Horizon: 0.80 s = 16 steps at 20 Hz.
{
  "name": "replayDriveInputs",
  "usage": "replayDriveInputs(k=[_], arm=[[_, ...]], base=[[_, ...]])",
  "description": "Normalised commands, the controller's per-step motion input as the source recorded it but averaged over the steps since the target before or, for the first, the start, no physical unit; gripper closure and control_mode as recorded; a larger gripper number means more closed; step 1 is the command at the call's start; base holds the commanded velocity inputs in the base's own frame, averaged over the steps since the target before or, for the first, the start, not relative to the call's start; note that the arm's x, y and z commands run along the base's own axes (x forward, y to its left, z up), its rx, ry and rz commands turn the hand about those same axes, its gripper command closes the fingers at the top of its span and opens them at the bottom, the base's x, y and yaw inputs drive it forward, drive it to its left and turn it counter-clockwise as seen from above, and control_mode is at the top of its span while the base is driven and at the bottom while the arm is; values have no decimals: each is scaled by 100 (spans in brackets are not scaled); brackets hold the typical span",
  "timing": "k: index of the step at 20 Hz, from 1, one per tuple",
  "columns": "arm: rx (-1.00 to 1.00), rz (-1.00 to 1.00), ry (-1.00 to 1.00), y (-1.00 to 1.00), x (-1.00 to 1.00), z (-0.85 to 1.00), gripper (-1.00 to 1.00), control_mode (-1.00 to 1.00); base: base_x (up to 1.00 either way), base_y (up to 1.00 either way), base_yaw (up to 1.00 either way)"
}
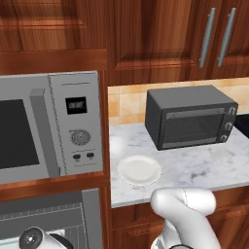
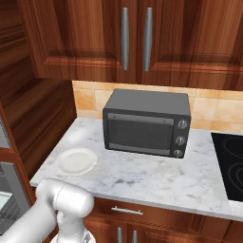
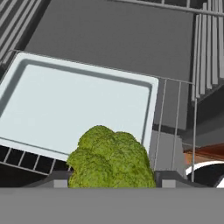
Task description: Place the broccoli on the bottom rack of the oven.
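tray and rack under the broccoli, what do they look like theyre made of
Tray: pale, smooth and matte, probably enamelled or light metal; flat floor, raised rim. Rack: thin grey parallel rods, likely steel wire. Broccoli: bumpy green florets, at the end effector.

glossy white arm [image 1: 187, 214], white joints

The broccoli [image 3: 111, 157] is showing a rough, bumpy matt green crown just in front of a smooth pale tray [image 3: 74, 105] that is resting on thin metal rack wires [image 3: 168, 118]. Above the oven [image 1: 53, 219], brushed steel is fronting the microwave [image 1: 51, 126]; beyond it, glossy white marble is topping the counter [image 1: 204, 165] under polished wood cabinets [image 1: 155, 34].
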Motion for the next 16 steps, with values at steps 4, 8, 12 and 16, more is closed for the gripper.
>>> replayDriveInputs(k=[4, 8, 12, 16], arm=[[-11, 0, 2, 90, 5, -32, 100, -100], [-5, 0, 1, 33, 0, -39, 100, -100], [-1, -1, 0, 0, 1, -45, 100, -100], [0, -4, 0, -12, 6, -39, 100, -100]], base=[[0, 0, 0], [0, 0, 0], [0, 0, 0], [0, 0, 0]])
